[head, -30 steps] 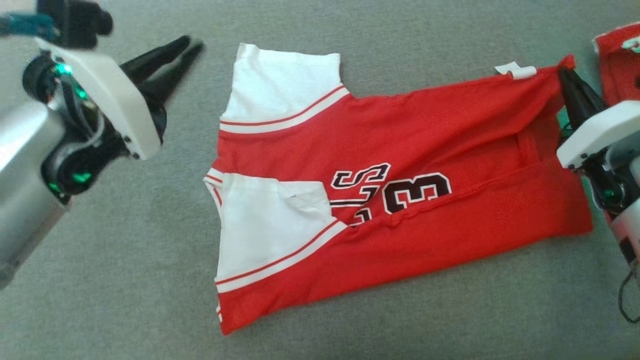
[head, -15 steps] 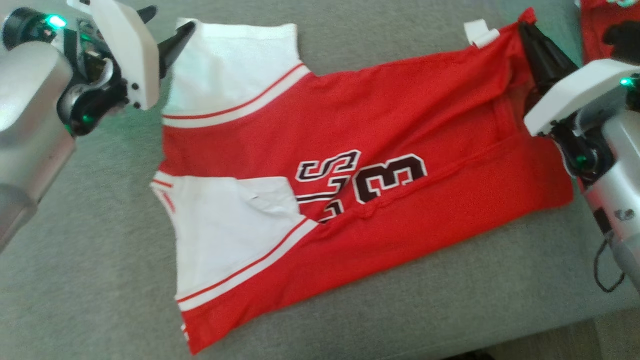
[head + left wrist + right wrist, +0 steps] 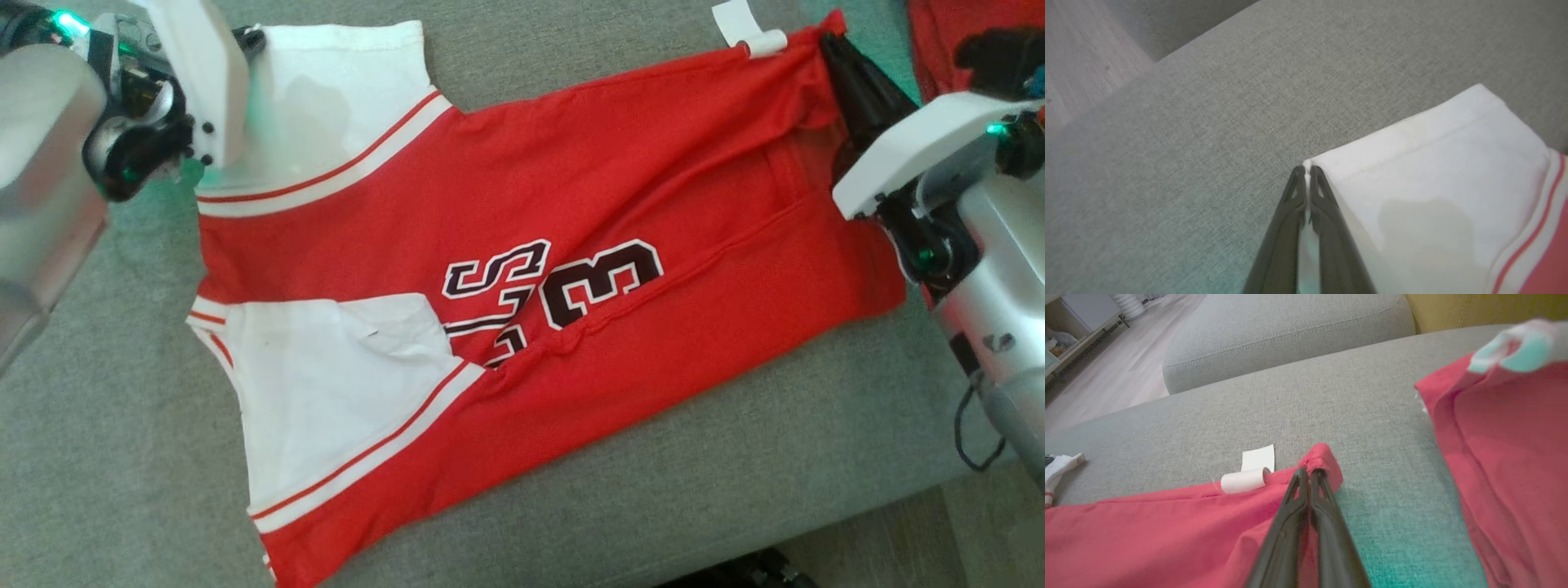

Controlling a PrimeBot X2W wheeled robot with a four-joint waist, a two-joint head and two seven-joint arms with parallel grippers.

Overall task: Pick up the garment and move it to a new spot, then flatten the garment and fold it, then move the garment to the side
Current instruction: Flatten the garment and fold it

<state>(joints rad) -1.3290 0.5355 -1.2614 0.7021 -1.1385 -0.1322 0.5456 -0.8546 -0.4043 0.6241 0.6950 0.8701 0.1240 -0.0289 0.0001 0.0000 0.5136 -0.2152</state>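
Note:
The garment (image 3: 522, 204) is a red jersey with white sleeves and a dark number, lying spread on the grey sofa seat (image 3: 122, 457). My left gripper (image 3: 249, 37) is at its upper left, shut on the corner of the white sleeve (image 3: 1433, 163). In the left wrist view that gripper (image 3: 1307, 169) has sleeve cloth pinched between its closed fingers. My right gripper (image 3: 829, 41) is at the upper right, shut on the red hem corner. The right wrist view shows this gripper (image 3: 1309, 471) clamping that corner beside a white label (image 3: 1251, 473).
Another red cloth (image 3: 1515, 437) lies on the seat just right of my right gripper. The seat's front edge and the floor (image 3: 898, 531) show at the lower right of the head view. A second grey cushion (image 3: 1282, 330) stands beyond the seat, with wood floor (image 3: 1077, 61) past it.
The head camera has shifted. My left gripper came in from the left to the white sleeve corner and closed on it. The right gripper has kept its grip on the hem.

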